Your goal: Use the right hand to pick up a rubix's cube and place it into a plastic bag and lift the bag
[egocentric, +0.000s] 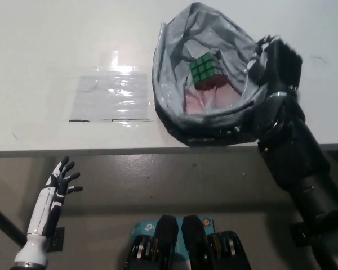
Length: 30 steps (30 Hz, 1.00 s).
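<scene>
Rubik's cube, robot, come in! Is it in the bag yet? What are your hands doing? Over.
Right hand shut on plastic bag rim. Rubik's cube inside bag, green face up. Left hand open, resting low beside table. Nothing in the way.

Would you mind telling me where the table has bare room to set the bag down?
The table is bare along its far-left stretch, above and left of the clear plastic sheet. The right side is crowded: the bag with the cube, gripped by the right hand.
</scene>
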### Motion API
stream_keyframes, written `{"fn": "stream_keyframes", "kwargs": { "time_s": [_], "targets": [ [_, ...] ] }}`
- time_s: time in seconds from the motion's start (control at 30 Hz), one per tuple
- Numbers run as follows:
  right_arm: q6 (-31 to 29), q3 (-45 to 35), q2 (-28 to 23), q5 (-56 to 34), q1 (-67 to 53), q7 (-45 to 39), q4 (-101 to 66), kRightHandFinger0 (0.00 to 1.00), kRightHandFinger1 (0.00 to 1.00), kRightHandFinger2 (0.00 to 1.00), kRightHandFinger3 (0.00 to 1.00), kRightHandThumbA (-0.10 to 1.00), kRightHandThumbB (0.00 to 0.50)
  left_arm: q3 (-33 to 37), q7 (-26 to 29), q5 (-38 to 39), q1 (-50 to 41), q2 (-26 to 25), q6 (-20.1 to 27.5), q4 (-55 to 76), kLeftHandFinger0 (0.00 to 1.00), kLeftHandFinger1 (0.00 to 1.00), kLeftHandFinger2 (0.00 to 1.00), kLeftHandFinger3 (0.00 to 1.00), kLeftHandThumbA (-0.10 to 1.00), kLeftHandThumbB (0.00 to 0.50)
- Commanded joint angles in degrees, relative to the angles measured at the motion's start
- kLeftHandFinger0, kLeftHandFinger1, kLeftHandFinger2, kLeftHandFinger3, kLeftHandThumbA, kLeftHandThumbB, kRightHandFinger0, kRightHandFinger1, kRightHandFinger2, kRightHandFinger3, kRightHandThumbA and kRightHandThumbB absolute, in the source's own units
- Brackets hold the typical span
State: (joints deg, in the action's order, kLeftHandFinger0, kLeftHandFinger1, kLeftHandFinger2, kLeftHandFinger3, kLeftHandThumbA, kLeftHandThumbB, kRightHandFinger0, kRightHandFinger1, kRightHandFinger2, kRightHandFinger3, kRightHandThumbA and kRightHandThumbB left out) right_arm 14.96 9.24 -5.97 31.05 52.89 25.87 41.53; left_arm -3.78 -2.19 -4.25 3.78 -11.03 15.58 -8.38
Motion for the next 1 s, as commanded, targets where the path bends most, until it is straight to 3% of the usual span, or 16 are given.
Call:
{"fn": "stream_keyframes", "kwargs": {
  "time_s": [0.0,0.27,0.37,0.43,0.47,0.5,0.53,0.57,0.6,0.63,0.67,0.7,0.73,0.77,0.83,0.97],
  "targets": [
    [-4.37,-3.24,0.48,-3.64,1.71,1.72,-8.44,0.00,0.11,0.35,0.32,0.08,0.246,0.15,0.27,-0.45,0.53,-0.65,2.15,0.76,0.72,0.85,1.00,1.00,1.00,0.165],
    [-0.98,-8.32,2.17,-10.65,1.20,-4.82,-15.34,0.00,0.13,0.40,0.31,0.02,0.228,0.14,0.17,-0.29,0.58,-0.59,1.72,0.93,0.73,0.85,1.00,1.00,1.00,0.156],
    [-0.82,-13.36,3.36,-19.17,1.74,-9.34,-16.96,0.00,0.13,0.47,0.34,-0.06,0.219,0.00,0.11,-0.04,0.71,-0.70,1.82,0.89,0.74,0.85,1.00,1.00,1.00,0.155],
    [-0.17,-19.05,4.89,-28.10,2.89,-13.08,-17.42,0.00,0.22,0.61,0.50,-0.09,0.200,-0.04,0.24,-0.32,0.78,-0.81,1.72,0.86,0.74,0.84,1.00,1.00,1.00,0.155],
    [0.20,-20.44,5.32,-30.05,3.25,-13.64,-17.48,0.00,0.26,0.65,0.55,-0.01,0.200,-0.03,0.27,-0.40,0.78,-0.81,1.74,0.84,0.74,0.84,1.00,1.00,1.00,0.156],
    [1.14,-23.98,6.37,-35.31,4.42,-15.01,-17.86,0.00,0.25,0.67,0.71,-0.06,0.196,-0.04,0.34,-0.52,0.77,-0.82,1.79,0.84,0.74,0.84,1.00,1.00,1.00,0.157],
    [1.57,-25.63,6.86,-37.74,5.12,-15.67,-18.03,0.00,0.24,0.66,0.64,-0.09,0.199,-0.07,0.40,-0.53,0.76,-0.80,1.83,0.82,0.74,0.84,1.00,1.00,1.00,0.158],
    [4.53,-30.47,8.57,-44.24,7.10,-15.90,-19.16,0.00,0.22,0.66,0.82,-0.10,0.200,-0.09,0.46,-0.52,0.77,-0.75,1.92,0.77,0.73,0.83,1.00,1.00,1.00,0.164],
    [6.42,-32.89,9.30,-47.65,8.36,-15.99,-19.79,0.00,0.16,0.61,1.00,-0.10,0.161,-0.09,0.50,-0.57,0.76,-0.72,2.00,0.75,0.73,0.83,1.00,1.00,1.00,0.163],
    [7.69,-34.51,9.77,-49.88,9.24,-16.13,-20.17,0.00,0.12,0.56,1.00,-0.10,0.163,-0.09,0.56,-0.61,0.72,-0.67,2.09,0.73,0.73,0.83,1.00,1.00,1.00,0.162],
    [10.77,-38.48,10.41,-55.73,12.46,-16.09,-20.30,0.00,0.10,0.52,0.51,-0.10,0.149,-0.05,0.72,-0.82,0.62,-0.55,2.21,0.72,0.73,0.83,1.00,1.00,1.00,0.158],
    [11.51,-39.53,10.46,-57.26,13.53,-16.11,-20.11,0.00,0.08,0.53,0.52,-0.10,0.146,-0.04,0.76,-0.86,0.58,-0.52,2.22,0.73,0.73,0.83,1.00,1.00,1.00,0.158],
    [11.97,-41.46,10.30,-62.43,16.35,-14.78,-19.21,0.00,0.11,0.59,0.81,-0.10,0.130,-0.06,0.66,-0.57,0.62,-0.47,2.36,0.58,0.73,0.83,1.00,1.00,1.00,0.150],
    [11.97,-42.31,10.15,-65.42,18.09,-14.14,-18.84,0.00,0.13,0.62,0.91,-0.10,0.133,-0.08,0.61,-0.47,0.65,-0.50,2.39,0.45,0.74,0.83,1.00,1.00,1.00,0.146],
    [11.97,-43.14,9.75,-69.86,21.56,-12.92,-18.88,0.00,0.13,0.63,1.00,-0.10,0.123,-0.10,0.58,-0.43,0.85,-0.54,2.09,0.37,0.74,0.83,1.00,1.00,1.00,0.146],
    [11.97,-45.56,9.96,-72.25,27.69,-10.26,-18.37,0.00,0.13,0.69,1.00,-0.10,0.113,-0.17,0.59,-0.30,1.09,-0.47,1.51,0.61,0.75,0.84,1.00,1.00,1.00,0.149]
  ]
}}
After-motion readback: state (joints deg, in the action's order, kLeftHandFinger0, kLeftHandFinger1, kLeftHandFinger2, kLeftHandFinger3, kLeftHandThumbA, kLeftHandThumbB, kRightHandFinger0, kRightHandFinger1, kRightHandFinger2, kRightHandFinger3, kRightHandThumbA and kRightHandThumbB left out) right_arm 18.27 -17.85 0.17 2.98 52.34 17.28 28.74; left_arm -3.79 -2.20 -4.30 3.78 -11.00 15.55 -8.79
